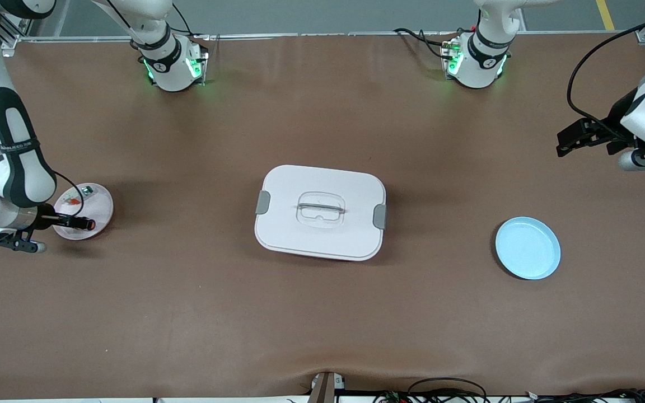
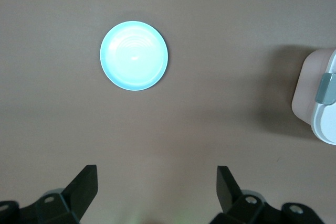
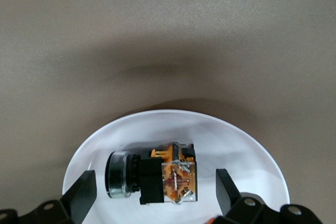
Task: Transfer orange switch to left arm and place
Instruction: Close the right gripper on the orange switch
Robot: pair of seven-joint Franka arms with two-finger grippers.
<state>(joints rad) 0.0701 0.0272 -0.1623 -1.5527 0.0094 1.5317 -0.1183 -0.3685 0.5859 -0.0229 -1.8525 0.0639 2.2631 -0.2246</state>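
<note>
The orange switch [image 3: 152, 174] lies on its side on a small white plate [image 3: 173, 127] at the right arm's end of the table. It has a black body with orange inner parts, a clear block and a metal ring. My right gripper [image 3: 155, 192] is open and low over the plate, one finger on each side of the switch, neither touching it. In the front view the right gripper [image 1: 83, 223] and the switch's orange tip [image 1: 92, 224] sit over the white plate [image 1: 103, 202]. My left gripper [image 1: 585, 144] is open, empty and waits above the table at the left arm's end.
The white lidded box [image 1: 321, 211] stands mid-table between the plates; its corner shows in the left wrist view [image 2: 317, 98]. A light blue plate [image 1: 527, 248] [image 2: 134, 56] lies toward the left arm's end. A silvery part with a red bit [image 1: 70, 200] shares the white plate.
</note>
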